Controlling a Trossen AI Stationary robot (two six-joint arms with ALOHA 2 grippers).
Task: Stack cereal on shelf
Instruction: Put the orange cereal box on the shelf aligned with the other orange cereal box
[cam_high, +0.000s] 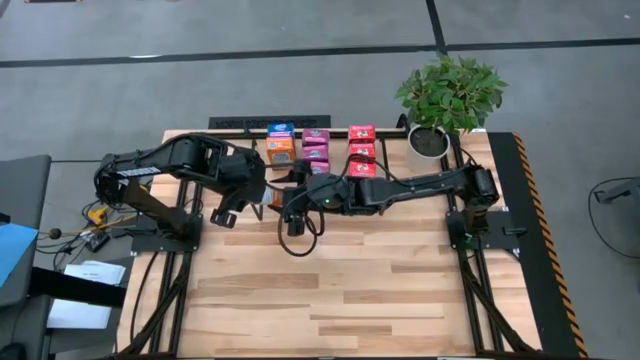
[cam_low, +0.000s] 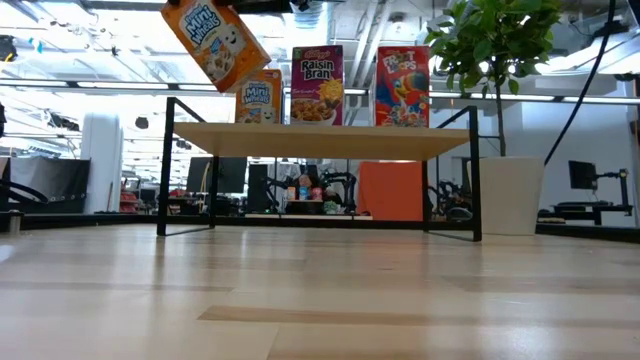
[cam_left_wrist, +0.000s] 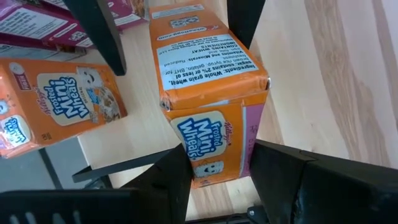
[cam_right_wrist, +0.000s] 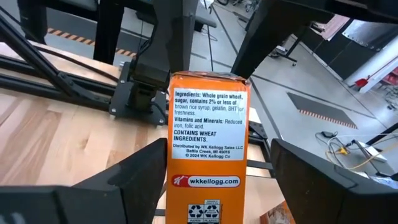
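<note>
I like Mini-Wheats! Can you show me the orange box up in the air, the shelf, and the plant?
Orange box (cam_low: 212, 40), low view: on its printed front.
Shelf (cam_low: 320, 140), low view: on the wooden board's front edge.
Plant (cam_high: 450, 90), high view: on its green leaves.

light: bright, even overhead | glare: ceiling lights in low view | blur: near tabletop (cam_low: 320, 320) soft

Cereal boxes (cam_high: 316, 148) were lined on the shelf (cam_low: 320, 139); one Mini-Wheats box (cam_left_wrist: 211, 93) was held above its left end; potted plant (cam_high: 448, 100) at right.
</note>
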